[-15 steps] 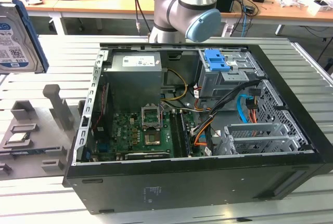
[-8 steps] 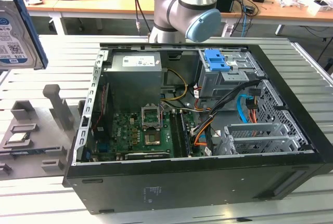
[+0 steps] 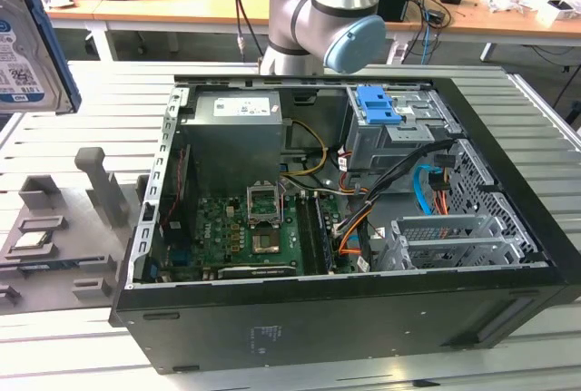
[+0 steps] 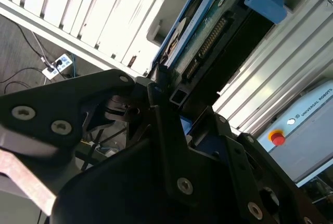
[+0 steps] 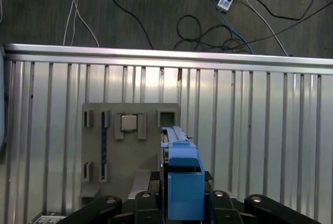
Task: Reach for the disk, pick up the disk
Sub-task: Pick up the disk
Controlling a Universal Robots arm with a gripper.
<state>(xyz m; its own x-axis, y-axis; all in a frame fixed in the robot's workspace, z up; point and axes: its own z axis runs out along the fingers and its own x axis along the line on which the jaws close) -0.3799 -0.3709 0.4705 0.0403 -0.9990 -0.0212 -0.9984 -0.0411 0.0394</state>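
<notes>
Disk (image 3: 27,42) hangs clear above the gray tray (image 5: 130,164), claw (image 5: 183,199) clamped shut on its blue-framed edges; I judge reach and pick-up done.

The disk (image 3: 20,46), a rectangular silver metal hard drive with a white-and-blue label and a blue plastic frame, is held aloft, nearly upright, at the exterior view's left edge.

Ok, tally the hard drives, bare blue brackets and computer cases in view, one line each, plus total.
Silver metal hard drive with blue frame: 1
Bare blue plastic bracket: 1
Open black computer case: 1
Total: 3
</notes>
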